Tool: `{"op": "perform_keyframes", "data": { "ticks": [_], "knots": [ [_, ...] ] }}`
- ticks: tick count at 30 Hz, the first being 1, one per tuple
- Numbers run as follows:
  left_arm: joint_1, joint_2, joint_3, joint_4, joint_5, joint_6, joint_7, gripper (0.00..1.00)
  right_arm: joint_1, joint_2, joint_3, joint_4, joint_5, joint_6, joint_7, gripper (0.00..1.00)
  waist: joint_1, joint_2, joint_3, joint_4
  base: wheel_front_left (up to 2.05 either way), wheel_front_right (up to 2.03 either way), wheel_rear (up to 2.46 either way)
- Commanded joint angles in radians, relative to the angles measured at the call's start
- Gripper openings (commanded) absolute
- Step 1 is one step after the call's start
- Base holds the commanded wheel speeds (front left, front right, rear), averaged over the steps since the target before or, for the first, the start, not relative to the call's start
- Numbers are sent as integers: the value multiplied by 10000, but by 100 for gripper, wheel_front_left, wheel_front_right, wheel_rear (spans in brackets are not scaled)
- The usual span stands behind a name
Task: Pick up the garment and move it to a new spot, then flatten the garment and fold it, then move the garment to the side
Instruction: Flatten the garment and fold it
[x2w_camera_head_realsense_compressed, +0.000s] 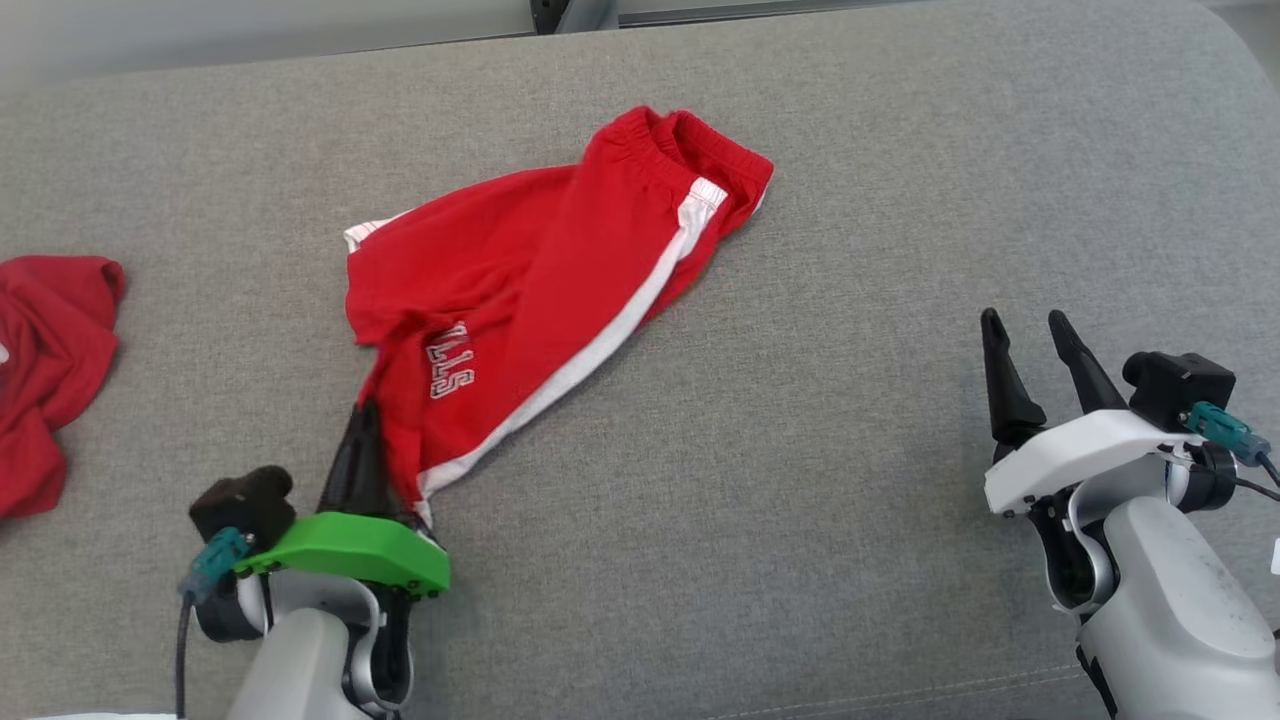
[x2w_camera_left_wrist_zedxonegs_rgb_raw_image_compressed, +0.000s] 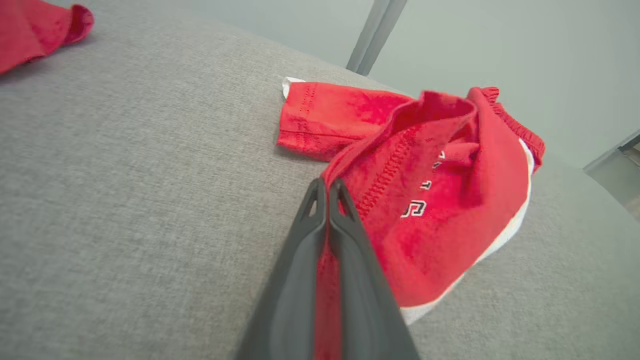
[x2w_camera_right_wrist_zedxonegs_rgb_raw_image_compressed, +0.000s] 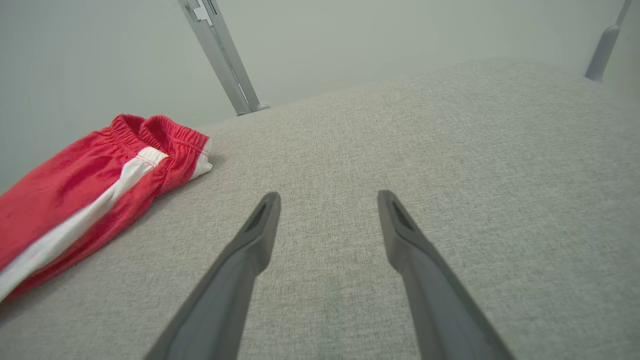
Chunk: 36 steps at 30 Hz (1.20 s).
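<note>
- Two red things lie on the grey cushion (x2w_camera_head_realsense_compressed: 820, 520); list goes L to R.
- Far L: a red cloth (x2w_camera_head_realsense_compressed: 45, 370), all bunched up at the edge of the head view and well apart from the rest. The left wrist view has it (x2w_camera_left_wrist_zedxonegs_rgb_raw_image_compressed: 35, 30) in its top L corner.
- Next: the L gripper (x2w_camera_head_realsense_compressed: 365, 412), low down, w/ a green wrist part. Its fingers are squeezed tight and pinch the near bottom corner of the shorts (x2w_camera_head_realsense_compressed: 540, 290). In the left wrist view (x2w_camera_left_wrist_zedxonegs_rgb_raw_image_compressed: 327, 189), red fabric runs down btwn the 2 dark fingers.
- Middle: the shorts are red w/ a white side stripe and white letters. They lie slanted on the cushion, waistband at the top toward the R, leg ends lower toward the L. The left wrist view (x2w_camera_left_wrist_zedxonegs_rgb_raw_image_compressed: 440, 210) shows the fabric folded over and puckered by the fingers.
- The right wrist view has the waistband end (x2w_camera_right_wrist_zedxonegs_rgb_raw_image_compressed: 100, 185) at its L side.
- R: the R gripper (x2w_camera_head_realsense_compressed: 1025, 322), low down, w/ a white wrist part. Its fingers are spread wide over bare cushion (x2w_camera_right_wrist_zedxonegs_rgb_raw_image_compressed: 328, 196), well apart from the shorts.
</note>
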<state>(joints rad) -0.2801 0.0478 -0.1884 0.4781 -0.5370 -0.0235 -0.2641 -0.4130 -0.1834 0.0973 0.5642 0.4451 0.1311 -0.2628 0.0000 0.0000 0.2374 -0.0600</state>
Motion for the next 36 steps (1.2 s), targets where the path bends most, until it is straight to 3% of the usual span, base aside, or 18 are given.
{"op": "perform_keyframes", "data": {
  "ticks": [1, 5, 6, 7, 8, 10, 16, 17, 18, 19, 25, 28, 31, 36],
  "knots": [
    [-331, 47, 435, 227, 1, 96, -2, 0, -21, -30, 56, 36, 50, -7, -27, 100, 0, 0, 86, -36, 0, 0, 0],
    [-849, 50, 1178, 1277, 47, 202, -4, 0, -159, -65, 223, 141, 112, -7, -27, 100, 0, 0, 265, -177, 0, 0, 0],
    [-1069, 63, 1353, 1451, 199, 192, -4, 3, -211, -82, 260, 145, 112, -7, -27, 100, 0, 0, 324, -223, 0, 0, 0],
    [-1220, 57, 1528, 1667, 278, 129, -2, 15, -251, -86, 286, 144, 119, -7, -27, 100, 0, 0, 388, -270, 0, 0, 0],
    [-1359, 52, 1711, 1803, 287, 62, -4, 15, -265, -102, 295, 146, 130, -7, -27, 100, 0, 0, 446, -309, 0, 0, 0],
    [-1644, 54, 2012, 2019, 698, -40, -2, 0, -275, -145, 310, 127, 155, -7, -27, 100, 0, 0, 534, -353, 0, 0, 0],
    [-2280, 164, 2683, 2225, 1662, -240, -2, 5, -274, -199, 291, 0, 155, -7, -27, 100, 0, 0, 648, -404, 0, 0, 0],
    [-2376, 198, 2800, 2249, 1834, -259, -2, 14, -271, -172, 284, -24, 118, -7, -27, 100, 0, 0, 653, -402, 0, 0, 0],
    [-2464, 234, 2944, 2247, 2003, -254, -2, 43, -255, -129, 301, -45, 92, -7, -27, 100, 0, 0, 655, -397, 0, 0, 0],
    [-2566, 271, 3061, 2171, 2181, -252, -2, 100, -242, -90, 320, -73, 73, -7, -27, 100, 0, 0, 651, -384, 0, 0, 0],
    [-2589, 156, 4154, 1902, 2533, -31, -2, 100, -115, 88, 543, -281, 162, -7, -27, 100, 0, 0, 531, -96, 0, 0, 0],
    [-2302, 82, 4364, 1667, 2732, -200, -2, 100, -231, 152, 858, -394, 215, -7, -27, 100, 0, 0, 549, 174, 0, 0, 0],
    [-2062, 63, 4295, 1376, 2833, -410, -2, 100, -557, 124, 1212, -448, 273, -7, -27, 100, 0, 0, 654, 585, 0, 0, 0],
    [-1382, 37, 3122, 804, 1734, -464, -2, 100, -1161, 92, 1848, -183, 465, -7, -27, 100, 0, 0, 844, 1350, 0, 0, 0]
  ]
}}
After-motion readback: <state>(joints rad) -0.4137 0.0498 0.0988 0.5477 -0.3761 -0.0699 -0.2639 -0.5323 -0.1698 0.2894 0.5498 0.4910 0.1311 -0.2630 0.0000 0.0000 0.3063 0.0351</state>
